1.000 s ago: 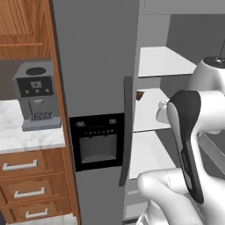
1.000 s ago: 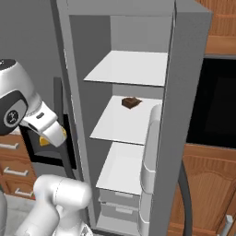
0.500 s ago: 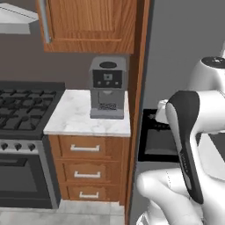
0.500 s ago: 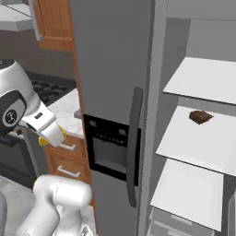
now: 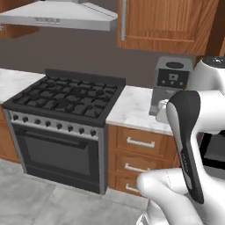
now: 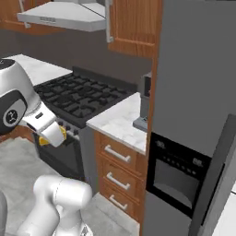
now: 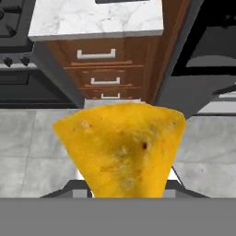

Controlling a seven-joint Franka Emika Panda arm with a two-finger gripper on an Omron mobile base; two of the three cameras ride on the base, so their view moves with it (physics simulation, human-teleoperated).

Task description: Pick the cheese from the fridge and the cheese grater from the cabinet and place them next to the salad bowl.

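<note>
A yellow-orange wedge of cheese (image 7: pixel 122 147) sits in my gripper (image 7: pixel 125 186), point down between the jaws, hiding the fingertips. In the right base view the gripper (image 6: pixel 50 136) hangs at the left in front of the stove, with bits of the cheese (image 6: pixel 43 141) showing at its sides. The grey fridge (image 6: pixel 193 83) stands at the right, its door shut side showing the black dispenser panel (image 6: pixel 177 170) and dark handle (image 6: pixel 216 170). The cheese grater, the cabinet and the salad bowl are out of view.
A black gas stove (image 5: pixel 66 96) stands under a grey range hood (image 5: pixel 61 17). To its right, a marble counter (image 5: pixel 132 110) over wooden drawers (image 5: pixel 140 154) carries a grey coffee machine (image 5: pixel 171 81). Grey tiled floor (image 5: pixel 39 202) lies in front.
The whole picture has swung left: the camera moved from the open fridge shelves to the stove and counter. The cheese stays in the gripper.
</note>
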